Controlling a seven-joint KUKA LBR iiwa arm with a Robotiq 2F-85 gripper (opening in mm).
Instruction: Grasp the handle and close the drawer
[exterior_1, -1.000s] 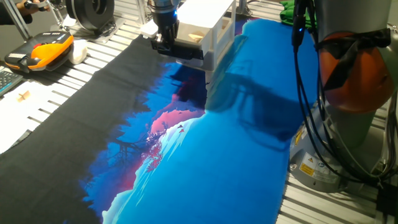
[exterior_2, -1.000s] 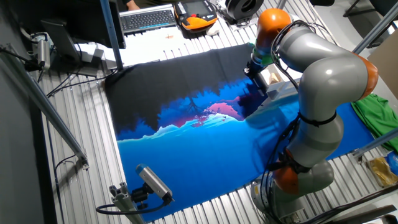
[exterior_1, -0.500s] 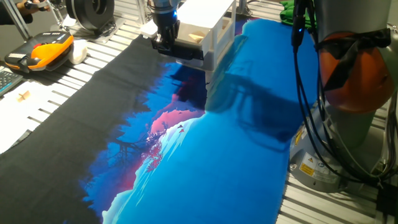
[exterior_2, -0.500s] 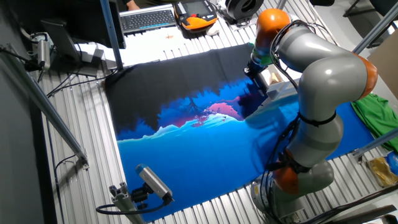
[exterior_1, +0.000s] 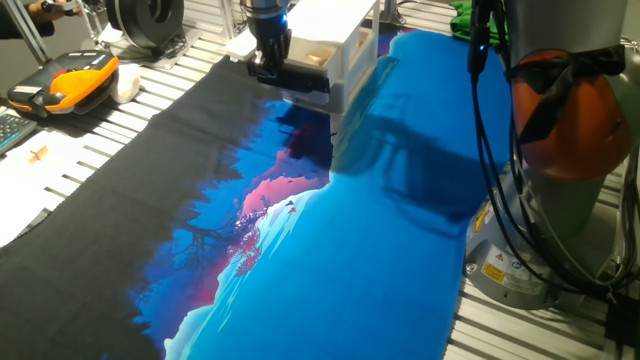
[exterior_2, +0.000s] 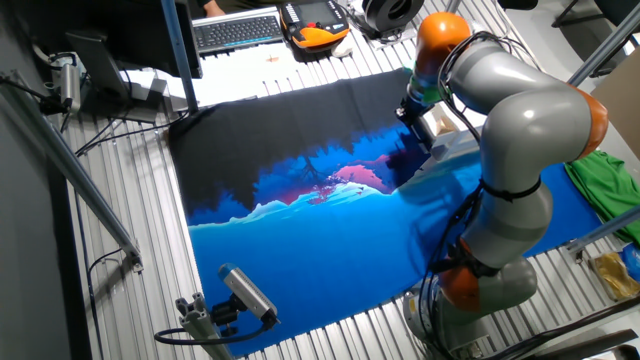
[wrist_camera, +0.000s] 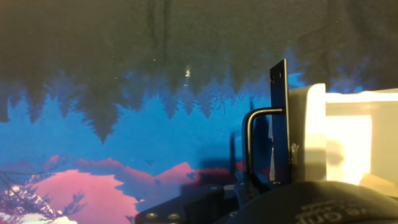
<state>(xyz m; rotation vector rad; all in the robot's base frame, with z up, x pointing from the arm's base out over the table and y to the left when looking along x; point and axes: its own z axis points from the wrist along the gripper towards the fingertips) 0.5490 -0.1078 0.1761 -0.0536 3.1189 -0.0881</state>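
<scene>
Gripper (exterior_1: 268, 68) poised at the drawer front, at 12 o'clock in one fixed view; jaw spacing could not be told, fingers hidden in the hand view behind the dark housing at 6 o'clock. Handle (wrist_camera: 258, 146) seen there as a thin dark bent bar, standing off a black front strip (wrist_camera: 280, 121), just at 9 o'clock of the white drawer (wrist_camera: 348, 137). Contact between gripper and handle not discernible. Drawer (exterior_1: 312, 55) stuck out a little from the white cabinet (exterior_1: 345, 40), pale contents inside. Cabinet stood on a printed mat (exterior_1: 330, 230), black toward 10 o'clock, blue and pink across the middle. Beyond the mat's edge, at 9 o'clock, an orange-and-black pendant (exterior_1: 65, 82) on the slatted table (exterior_1: 150, 95). Grey arm (exterior_2: 510, 110) arched over from 5 o'clock in the other fixed view, its cables hanging alongside; keyboard (exterior_2: 235, 32) at 12 o'clock; green cloth (exterior_2: 605, 185) at 3 o'clock.
</scene>
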